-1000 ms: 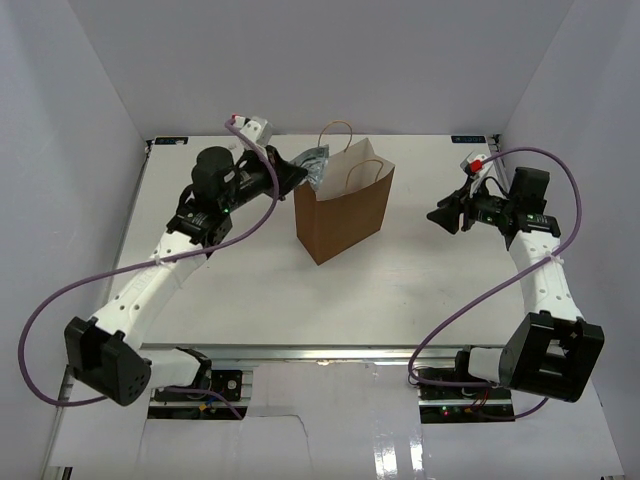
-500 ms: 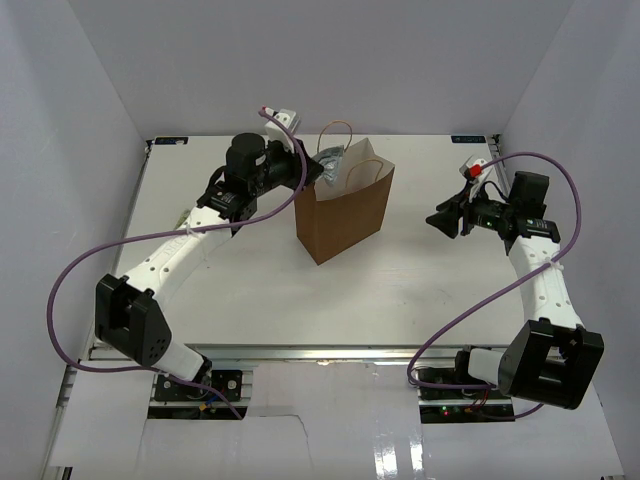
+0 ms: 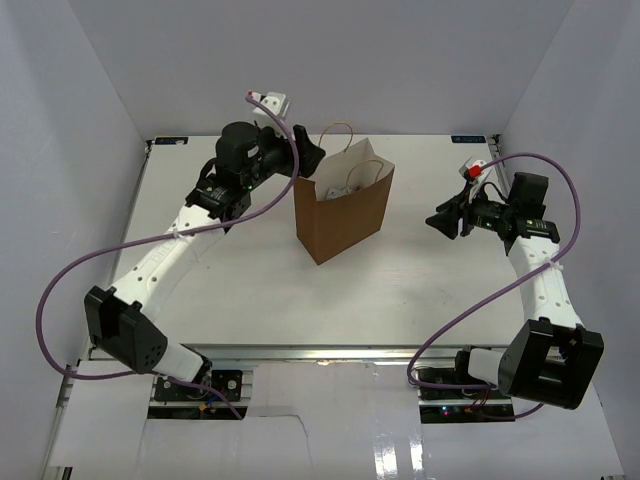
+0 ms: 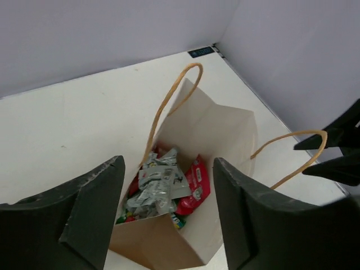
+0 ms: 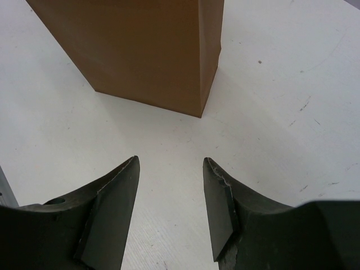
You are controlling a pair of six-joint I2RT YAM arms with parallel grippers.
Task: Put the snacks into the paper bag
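The brown paper bag stands upright at the middle of the table, its mouth open. My left gripper hovers over the bag's back left corner, open and empty. In the left wrist view, the left gripper looks at a slant into the paper bag, where the snacks lie in a heap: a grey packet on top, a red packet beside it. My right gripper is to the right of the bag, apart from it. In its wrist view, the right gripper is open and empty, facing the paper bag.
The white table is enclosed by pale walls at the back and both sides. Both twisted handles stick up above the bag's mouth. Purple cables loop off both arms.
My left gripper carried a grey packet over the bag, opened and let it go; the packet now lies inside. The left arm rose slightly. The right arm barely moved.
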